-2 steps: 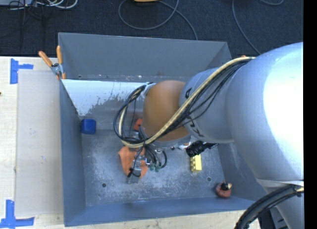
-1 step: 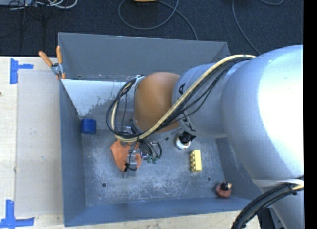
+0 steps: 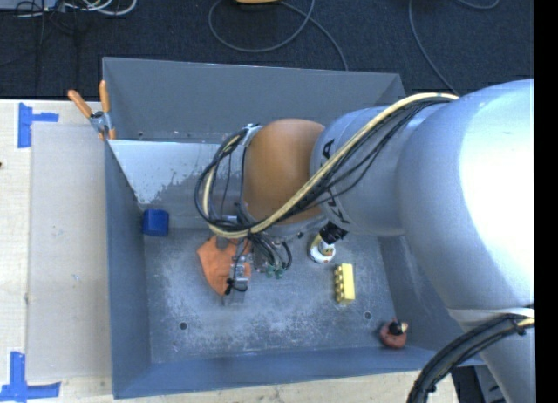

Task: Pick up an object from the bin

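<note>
Nearby, blue cube [image 3: 155,222] and yellow block [image 3: 343,283] flank the tool [image 3: 234,288].

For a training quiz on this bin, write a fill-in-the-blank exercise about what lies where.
1. The gripper is down by a flat piece whose colour is ____.
2. The cube near the left wall of the bin is ____.
3. In the camera view, the yellow block lies to the ____ of the gripper.
4. The small thing in the bin's lower right corner is ____.
Missing words: orange; blue; right; red.
</note>
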Controlling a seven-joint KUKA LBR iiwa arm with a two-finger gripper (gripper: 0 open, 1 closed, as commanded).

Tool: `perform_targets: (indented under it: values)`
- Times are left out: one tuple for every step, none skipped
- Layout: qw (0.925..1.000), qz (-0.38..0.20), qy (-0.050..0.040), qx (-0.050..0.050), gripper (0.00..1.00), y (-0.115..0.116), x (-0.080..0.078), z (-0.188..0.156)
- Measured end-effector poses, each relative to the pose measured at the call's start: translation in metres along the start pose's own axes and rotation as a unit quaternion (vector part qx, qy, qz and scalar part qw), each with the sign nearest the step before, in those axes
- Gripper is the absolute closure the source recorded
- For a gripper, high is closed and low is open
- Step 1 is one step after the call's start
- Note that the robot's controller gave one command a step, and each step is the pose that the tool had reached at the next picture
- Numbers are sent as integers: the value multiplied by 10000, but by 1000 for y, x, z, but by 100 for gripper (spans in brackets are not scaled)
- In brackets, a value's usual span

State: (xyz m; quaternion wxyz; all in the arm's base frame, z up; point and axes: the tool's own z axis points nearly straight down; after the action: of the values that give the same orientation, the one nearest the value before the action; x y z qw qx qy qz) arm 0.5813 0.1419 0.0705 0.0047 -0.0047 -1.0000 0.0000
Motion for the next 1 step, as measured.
perform_targets:
  values:
    - [9993, -380, 0, 7, 0, 6, 19, 1]
